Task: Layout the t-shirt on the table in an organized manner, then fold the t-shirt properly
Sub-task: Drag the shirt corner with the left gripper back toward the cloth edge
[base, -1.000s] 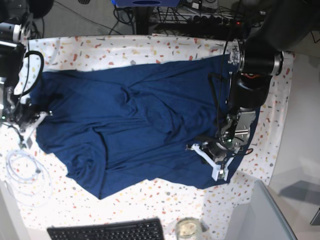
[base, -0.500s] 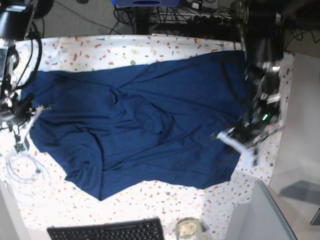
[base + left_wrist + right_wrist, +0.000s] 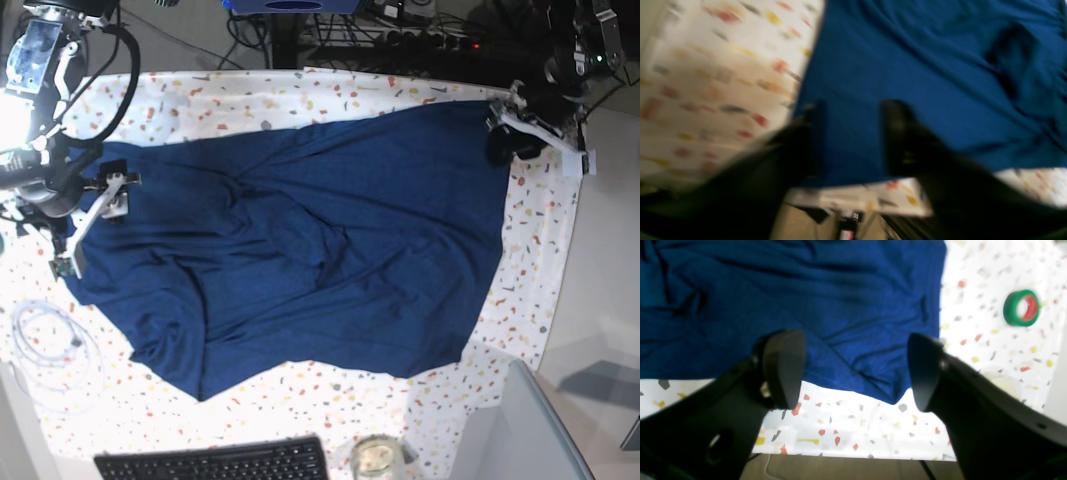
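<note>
The navy t-shirt (image 3: 300,240) lies spread and wrinkled across the speckled table (image 3: 300,95). My left gripper (image 3: 540,135) hovers over the shirt's far right corner. In the blurred left wrist view its fingers (image 3: 813,133) stand apart, open, with shirt fabric (image 3: 923,66), the table's edge and the floor showing behind the gap. My right gripper (image 3: 92,215) hangs above the shirt's left edge. In the right wrist view it (image 3: 855,368) is open and empty over a corner of the shirt (image 3: 806,300), near the table's edge (image 3: 857,426).
A green tape roll (image 3: 1020,308) lies on the cloth beside the shirt. A coiled white cable (image 3: 50,345) sits at the front left. A black keyboard (image 3: 215,462) and a glass jar (image 3: 375,458) stand at the front edge, and a grey bin (image 3: 520,430) at the front right.
Both grippers pulled the shirt's side edges outward, then opened and let go. The left gripper moved from the front right to the far right corner; the right one lifted well up.
</note>
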`<act>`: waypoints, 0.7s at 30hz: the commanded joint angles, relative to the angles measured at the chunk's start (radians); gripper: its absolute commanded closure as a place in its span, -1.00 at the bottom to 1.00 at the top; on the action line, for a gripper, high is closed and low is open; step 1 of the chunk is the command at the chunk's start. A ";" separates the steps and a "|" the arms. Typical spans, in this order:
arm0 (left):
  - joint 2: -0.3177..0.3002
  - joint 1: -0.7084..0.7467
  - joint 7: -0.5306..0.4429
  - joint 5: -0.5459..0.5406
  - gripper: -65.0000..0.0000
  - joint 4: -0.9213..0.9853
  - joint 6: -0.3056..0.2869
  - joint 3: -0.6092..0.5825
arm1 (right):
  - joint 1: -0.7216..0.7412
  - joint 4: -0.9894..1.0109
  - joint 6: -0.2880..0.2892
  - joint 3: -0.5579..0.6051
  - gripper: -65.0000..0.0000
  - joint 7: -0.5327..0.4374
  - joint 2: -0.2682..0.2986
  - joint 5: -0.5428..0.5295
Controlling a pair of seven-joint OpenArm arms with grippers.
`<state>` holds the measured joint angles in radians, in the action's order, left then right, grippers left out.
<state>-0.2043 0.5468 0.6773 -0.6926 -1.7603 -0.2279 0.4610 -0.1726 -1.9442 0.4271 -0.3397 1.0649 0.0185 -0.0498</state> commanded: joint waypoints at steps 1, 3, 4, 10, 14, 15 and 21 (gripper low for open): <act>-0.010 0.023 -0.018 -0.016 -0.30 -0.010 -0.001 0.012 | -0.005 -0.017 -0.003 0.006 -0.42 -0.015 0.010 0.001; -0.008 0.052 -0.017 -0.031 -0.61 -0.010 -0.001 0.014 | -0.020 -0.017 -0.003 0.012 -0.42 -0.015 0.010 0.001; -0.008 0.063 -0.017 -0.042 -0.69 -0.010 -0.001 0.014 | -0.025 -0.017 -0.003 0.008 -0.42 -0.015 0.010 0.001; -0.008 0.111 -0.017 -0.126 -0.71 0.009 -0.001 0.014 | -0.048 -0.017 -0.003 0.003 -0.42 -0.016 0.011 0.001; -0.008 0.104 -0.018 -0.124 -0.70 0.040 -0.001 0.014 | -0.060 -0.017 -0.003 0.006 -0.42 -0.016 0.011 0.001; -0.008 0.100 -0.018 -0.124 -0.63 0.049 -0.001 0.014 | -0.060 -0.017 -0.003 0.009 -0.42 -0.016 0.011 0.001; -0.008 0.002 -0.017 -0.124 0.82 0.052 0.000 0.005 | -0.061 -0.014 -0.003 0.011 -0.42 -0.016 0.011 0.000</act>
<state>-0.2020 0.5510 0.6777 -0.8017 -1.6947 -0.2169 0.4633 -0.2417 -1.9427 0.4274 -0.3283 1.0630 0.0223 -0.0444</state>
